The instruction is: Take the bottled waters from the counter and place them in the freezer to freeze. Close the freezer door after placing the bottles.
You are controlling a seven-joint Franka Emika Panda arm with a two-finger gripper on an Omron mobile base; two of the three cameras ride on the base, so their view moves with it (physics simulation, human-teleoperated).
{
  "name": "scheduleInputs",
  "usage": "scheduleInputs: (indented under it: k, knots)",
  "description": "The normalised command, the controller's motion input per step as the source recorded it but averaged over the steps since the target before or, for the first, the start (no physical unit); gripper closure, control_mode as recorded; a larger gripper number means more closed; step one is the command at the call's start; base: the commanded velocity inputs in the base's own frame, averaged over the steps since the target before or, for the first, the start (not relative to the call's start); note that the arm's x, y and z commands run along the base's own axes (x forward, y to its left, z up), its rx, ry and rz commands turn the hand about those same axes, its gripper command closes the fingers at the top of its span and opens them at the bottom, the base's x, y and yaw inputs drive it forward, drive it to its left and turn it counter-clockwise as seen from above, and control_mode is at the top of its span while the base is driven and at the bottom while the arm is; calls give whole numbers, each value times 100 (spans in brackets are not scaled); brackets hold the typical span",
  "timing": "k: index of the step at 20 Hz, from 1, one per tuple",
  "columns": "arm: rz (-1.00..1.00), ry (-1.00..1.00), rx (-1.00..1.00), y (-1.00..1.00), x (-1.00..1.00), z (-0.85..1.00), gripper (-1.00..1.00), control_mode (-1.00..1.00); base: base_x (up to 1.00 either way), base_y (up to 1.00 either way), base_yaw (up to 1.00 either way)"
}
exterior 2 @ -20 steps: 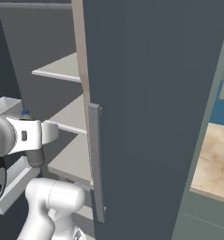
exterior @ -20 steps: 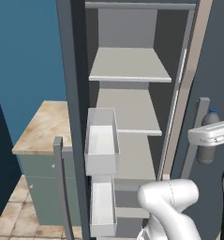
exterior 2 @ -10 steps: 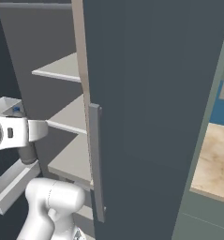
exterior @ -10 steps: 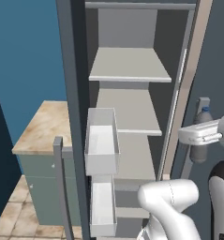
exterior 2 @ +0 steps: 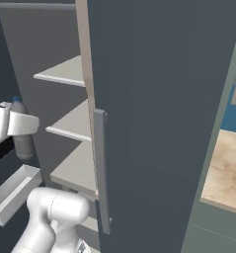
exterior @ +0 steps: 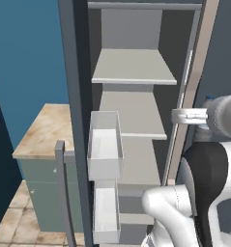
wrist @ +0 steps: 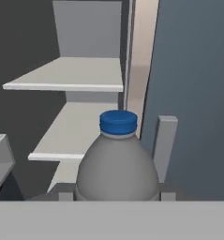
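Bare shelves [exterior: 134,67] lie open between the binned freezer door [exterior: 72,96] and right door [exterior 2: 159,99].

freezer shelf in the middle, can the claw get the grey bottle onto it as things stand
Probably yes: the freezer door stands open, the middle shelf is bare ahead, and the claw holds the grey bottle facing it.

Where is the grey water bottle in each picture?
Left base view: grey bottle at the right edge, mostly hidden behind the arm.
Right base view: far left, standing upright behind the white gripper part.
Hand view: bottom centre, blue cap on top.
Shared landmark: the freezer's light grey shelves.
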Motion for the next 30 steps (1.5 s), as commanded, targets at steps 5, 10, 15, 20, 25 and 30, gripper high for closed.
scheduleInputs:
  k: [5,10,15,20,25,30]
  knots:
    - [0,-8,2,0,13,6,100,-100,0,0,0]
    - [14,-24,5,1,45,11,100,-100,0,0,0]
    - [8,-16,3,5,45,16,100,-100,0,0,0]
    - [0,-2,0,24,30,36,100,-100,0,0,0]
    - [0,0,-1,9,44,34,100,-100,0,0,0]
    - [5,0,-9,9,53,5,100,-100,0,0,0]
